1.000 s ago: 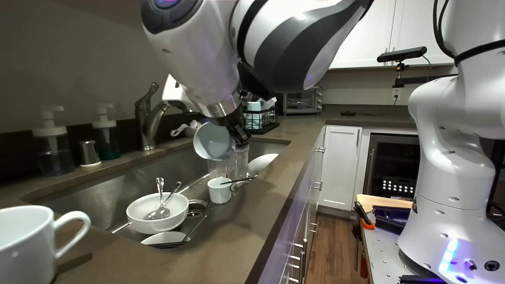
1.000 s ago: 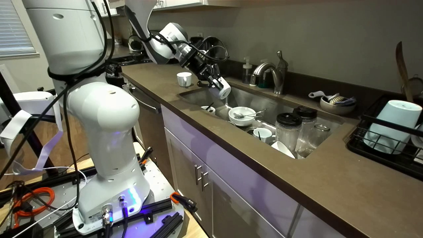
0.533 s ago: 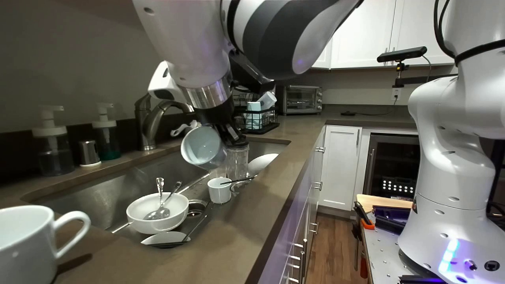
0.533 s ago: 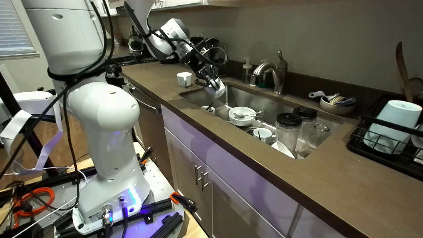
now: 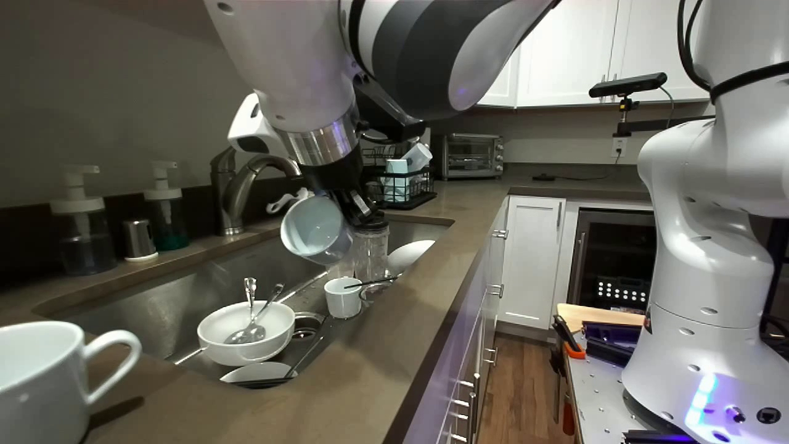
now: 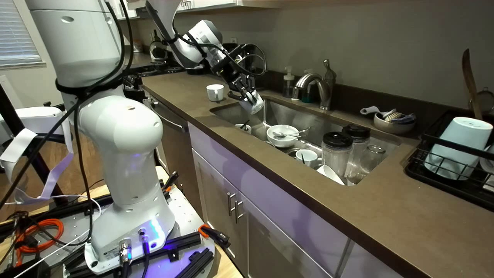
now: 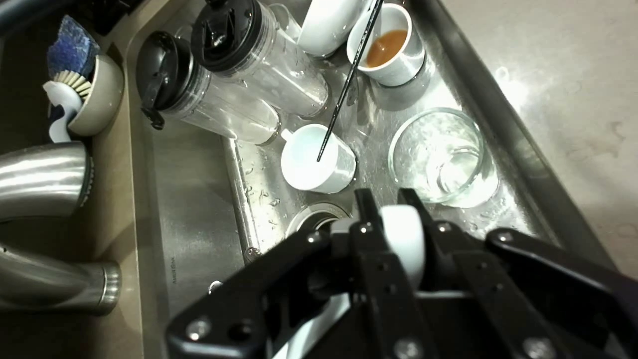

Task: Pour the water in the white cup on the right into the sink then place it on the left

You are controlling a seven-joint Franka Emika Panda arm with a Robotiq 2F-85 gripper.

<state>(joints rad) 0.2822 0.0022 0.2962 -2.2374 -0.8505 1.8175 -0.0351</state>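
I hold the white cup [image 5: 314, 229] over the sink [image 5: 216, 280], fingers [image 7: 369, 214] closed on what looks like its handle [image 7: 407, 244]. On so slim a grip it could swivel; I can't tell whether water sits inside, so carrying it off early may drip on the table [image 6: 386, 200]. Its mouth faces the end with the mug [image 5: 46, 379]; its long axis slants, base seemingly lower.

In the wrist view, 1 short line of small dark lettering [image 7: 173, 270] stands on the bare steel of the sink [image 7: 187, 214], on the side toward the faucet [image 7: 45, 179]; its characters are too small and blurred to spell out. No word, brand or number can be read for certain.
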